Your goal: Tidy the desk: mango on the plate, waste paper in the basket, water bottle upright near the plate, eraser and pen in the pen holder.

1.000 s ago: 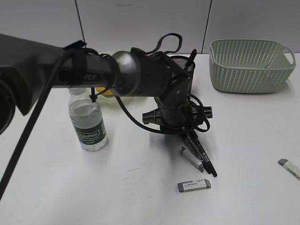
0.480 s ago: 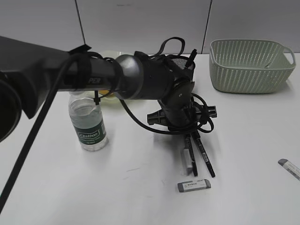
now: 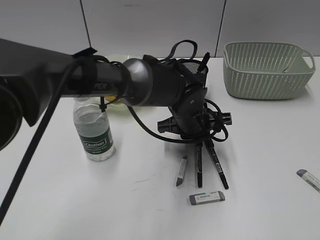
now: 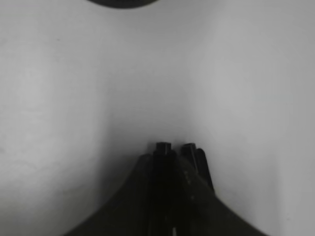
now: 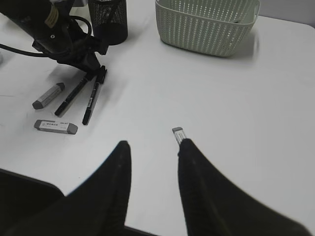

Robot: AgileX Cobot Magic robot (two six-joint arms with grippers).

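Two arms work over the white worktop (image 3: 260, 150). Left claw (image 3: 210, 172), reaching past the middle, has its thin black fingers pressed nearly together with tips down at the surface, pinching a black pen. A grey eraser (image 3: 181, 170) lies just left of them and a second eraser (image 3: 207, 198) just in front. Right claw (image 5: 152, 157) hovers spread and empty above a small grey piece (image 5: 178, 134). Water bottle (image 3: 95, 131) stands upright at left; pen holder (image 3: 196, 70) and basket (image 3: 267, 70) stand behind.
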